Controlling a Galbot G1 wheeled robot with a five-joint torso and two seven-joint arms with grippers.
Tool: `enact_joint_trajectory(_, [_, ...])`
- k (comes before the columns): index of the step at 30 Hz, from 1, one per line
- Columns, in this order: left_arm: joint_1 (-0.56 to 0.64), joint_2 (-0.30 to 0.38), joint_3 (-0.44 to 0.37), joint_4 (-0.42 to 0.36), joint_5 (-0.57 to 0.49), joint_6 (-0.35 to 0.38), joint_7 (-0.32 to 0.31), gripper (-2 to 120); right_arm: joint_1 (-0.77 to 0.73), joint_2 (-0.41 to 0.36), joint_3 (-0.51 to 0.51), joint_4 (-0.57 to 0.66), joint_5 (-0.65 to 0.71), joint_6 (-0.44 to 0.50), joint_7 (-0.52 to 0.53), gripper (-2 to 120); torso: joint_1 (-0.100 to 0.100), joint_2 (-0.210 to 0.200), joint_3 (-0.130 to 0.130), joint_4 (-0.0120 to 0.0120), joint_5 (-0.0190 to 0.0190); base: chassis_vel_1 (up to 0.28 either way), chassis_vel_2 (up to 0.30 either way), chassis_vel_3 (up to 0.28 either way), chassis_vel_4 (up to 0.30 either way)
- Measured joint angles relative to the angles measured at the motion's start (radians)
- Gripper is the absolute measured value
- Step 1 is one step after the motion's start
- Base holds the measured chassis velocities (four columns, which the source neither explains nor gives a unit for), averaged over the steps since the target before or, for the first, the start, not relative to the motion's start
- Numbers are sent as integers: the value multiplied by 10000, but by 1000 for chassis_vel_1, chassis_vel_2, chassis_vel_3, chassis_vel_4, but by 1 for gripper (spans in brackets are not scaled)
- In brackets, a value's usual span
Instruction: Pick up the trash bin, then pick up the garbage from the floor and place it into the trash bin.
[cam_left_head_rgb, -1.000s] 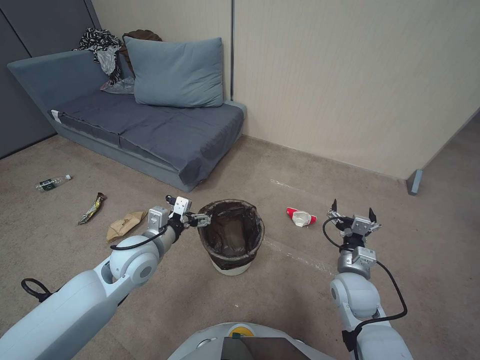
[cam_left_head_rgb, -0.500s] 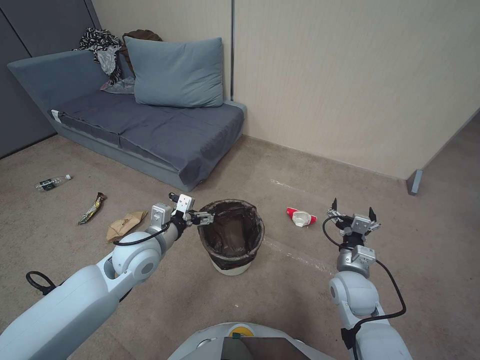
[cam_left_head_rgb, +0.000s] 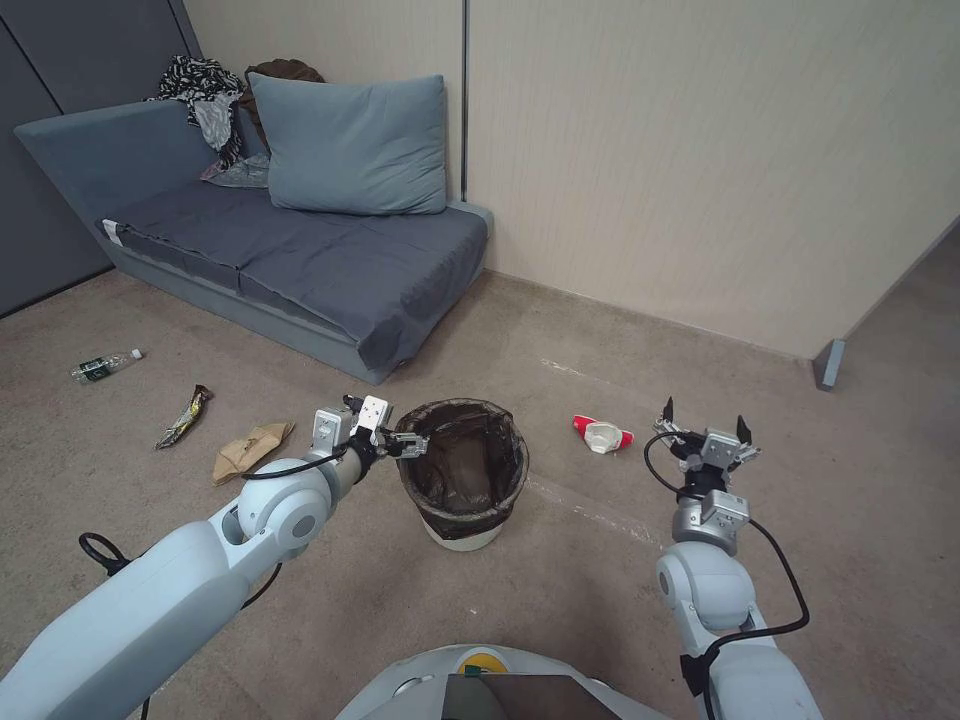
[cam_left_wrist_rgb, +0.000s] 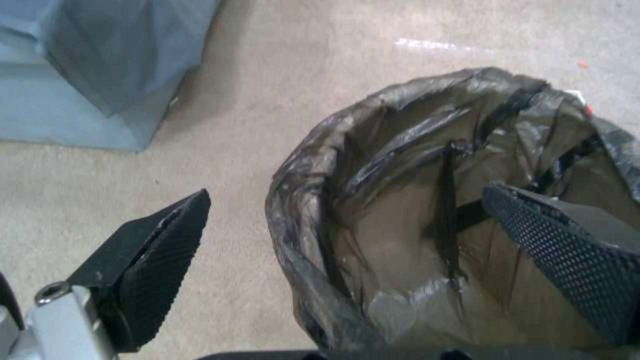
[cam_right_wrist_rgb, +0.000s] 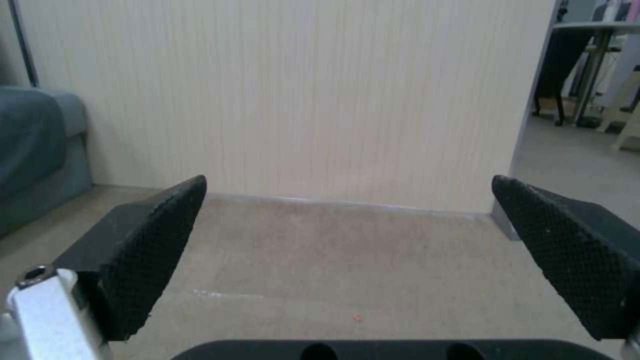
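Note:
The trash bin (cam_left_head_rgb: 462, 538), a small white bucket lined with a dark bag, stands upright on the carpet in front of me. My left gripper (cam_left_head_rgb: 408, 444) is open at its left rim. In the left wrist view the left gripper (cam_left_wrist_rgb: 347, 195) straddles the bag-covered rim of the trash bin (cam_left_wrist_rgb: 400, 165), one finger outside and one over the inside. Garbage lies around: a red-and-white crumpled cup (cam_left_head_rgb: 602, 434) right of the bin, a brown paper bag (cam_left_head_rgb: 250, 448), a dark-gold wrapper (cam_left_head_rgb: 185, 416) and a clear bottle (cam_left_head_rgb: 105, 365) to its left. My right gripper (cam_left_head_rgb: 705, 418) hangs open and empty to the right of the cup.
A grey-blue sofa (cam_left_head_rgb: 300, 250) with a pillow (cam_left_head_rgb: 350, 145) and a pile of clothes (cam_left_head_rgb: 205, 100) stands at the back left. A beige partition wall (cam_left_head_rgb: 700, 170) closes the back, with its foot (cam_left_head_rgb: 828, 362) at the right. Open carpet lies around the bin.
My left arm has shifted only slightly, and its open gripper is still at the bin's left rim. The right arm, the bin and the litter have not moved.

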Motion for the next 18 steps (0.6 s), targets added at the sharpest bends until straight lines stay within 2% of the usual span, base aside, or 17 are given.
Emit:
enact_joint_trajectory(4, [-173,-29,179,239,-318,262,-312,100,17,-3,-46,-91,0,15,27,100,0,0,0,1,0,0,0,0,0])
enact_joint_trajectory(18, [-1021,-424,937,1109,-1108,724,-729,100,107,74,-97,-280,-53,122,50,100,0,0,0,1,1,0,0,0,0])
